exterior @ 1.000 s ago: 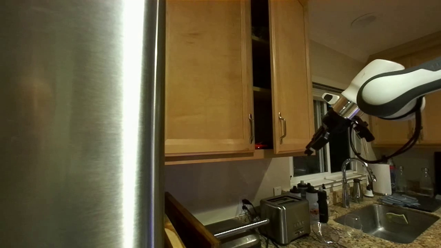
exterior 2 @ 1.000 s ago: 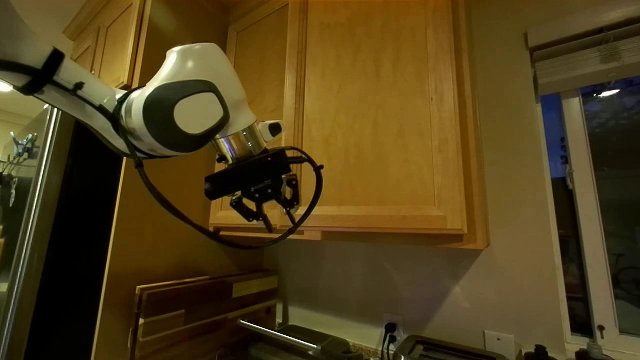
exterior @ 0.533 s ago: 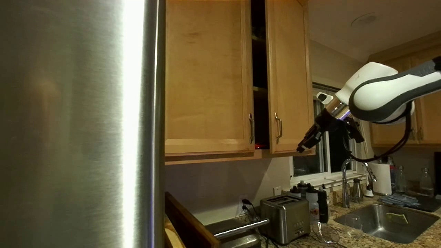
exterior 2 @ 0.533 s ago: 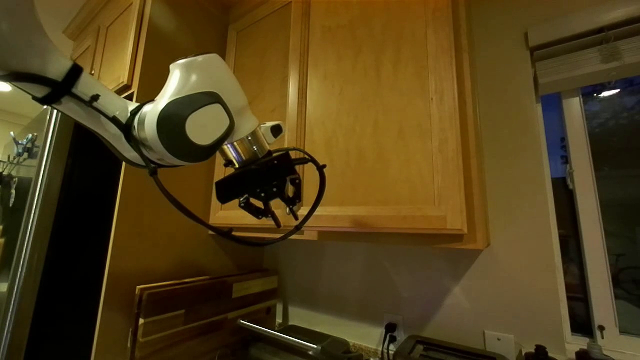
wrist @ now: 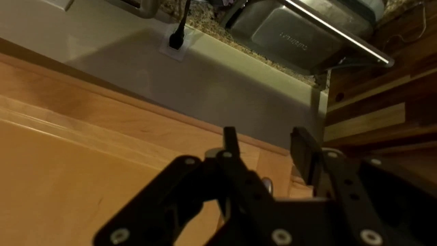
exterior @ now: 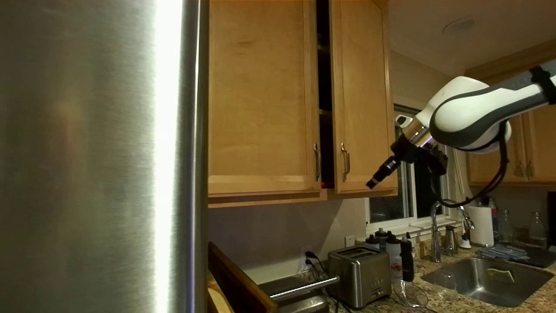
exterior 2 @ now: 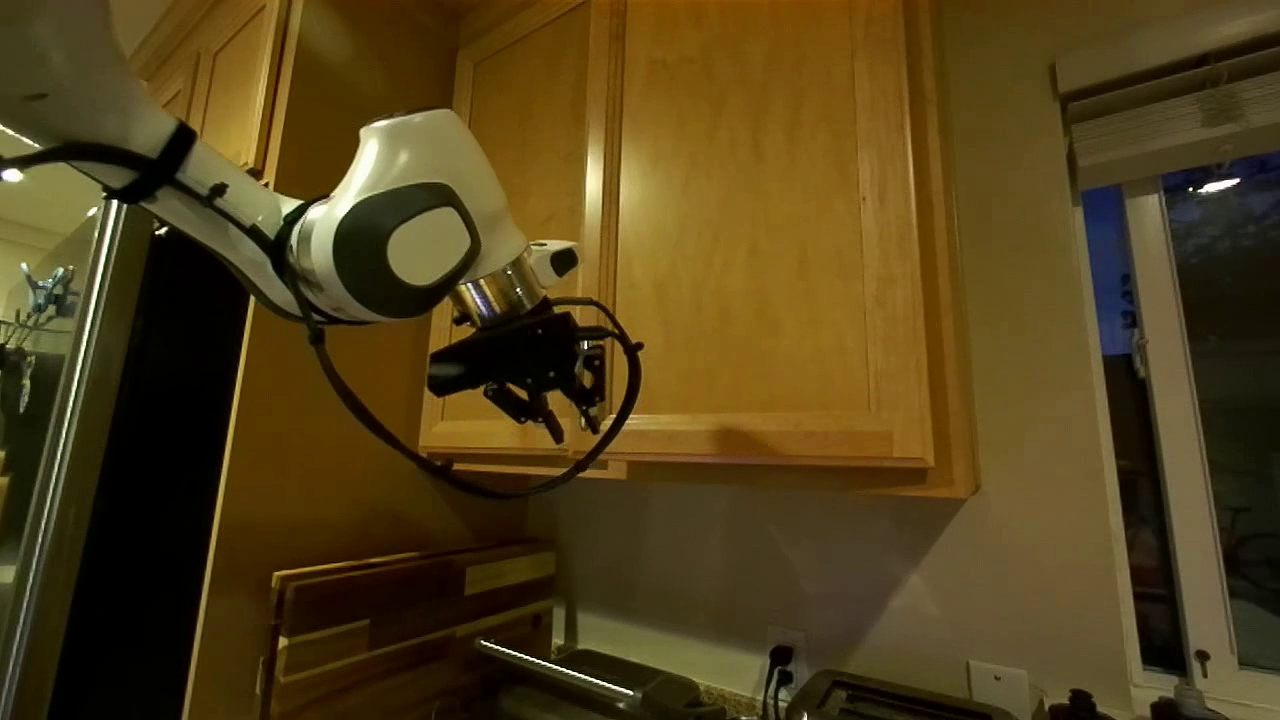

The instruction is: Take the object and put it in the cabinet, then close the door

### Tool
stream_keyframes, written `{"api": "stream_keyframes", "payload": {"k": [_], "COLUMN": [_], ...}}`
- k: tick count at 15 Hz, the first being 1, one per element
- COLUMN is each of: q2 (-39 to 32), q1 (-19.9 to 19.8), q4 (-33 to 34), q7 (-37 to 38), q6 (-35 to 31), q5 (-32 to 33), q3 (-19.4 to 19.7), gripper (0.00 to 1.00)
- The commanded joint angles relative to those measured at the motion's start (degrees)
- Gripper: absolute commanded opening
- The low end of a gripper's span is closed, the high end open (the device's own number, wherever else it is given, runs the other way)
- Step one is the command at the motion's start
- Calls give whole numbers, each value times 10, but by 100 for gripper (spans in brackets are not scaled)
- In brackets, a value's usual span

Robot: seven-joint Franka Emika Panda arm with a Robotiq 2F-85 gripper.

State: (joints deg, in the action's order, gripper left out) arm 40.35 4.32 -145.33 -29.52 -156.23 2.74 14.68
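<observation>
Inside the cabinet [exterior 2: 940,300], low in the dark gap beside the free edge of the door [exterior: 362,95], a sliver of a red item [exterior: 324,185] is visible; it is probably the object, though too little shows to confirm it. The door stands ajar, its slim handle [exterior: 348,161] facing out; the matching door [exterior: 263,100] appears fully closed. In front of the door, near the handle, is the gripper [wrist: 264,132]: its fingers [wrist: 231,140] are spaced apart and nothing is clamped between them. Contact with the handle or the door cannot be determined from here. Step in hand, by judgement: closing the door, with placement apparently complete. Next move: press the door near its free edge, following the hinge arc toward the cabinet, until it sits level with the matching door; then withdraw the gripper. Caution: a finger could catch behind the handle. The toaster [exterior: 359,278] on the table [exterior: 460,303] below is well apart from the gripper.
</observation>
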Motion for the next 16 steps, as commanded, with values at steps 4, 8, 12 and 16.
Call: {"api": "stream_keyframes", "payload": {"k": [4,8,12,16], "q2": [-111,-153,-181,-192], "q1": [2,-17,-21,-32], "q4": [104,131,141,142], "q7": [174,266,325,352], "q6": [-14,-73,-138,-169], "q5": [-82,-116,-136,-131], "q3": [-36,-63,-77,-91], "gripper": [3,2,4,3]}}
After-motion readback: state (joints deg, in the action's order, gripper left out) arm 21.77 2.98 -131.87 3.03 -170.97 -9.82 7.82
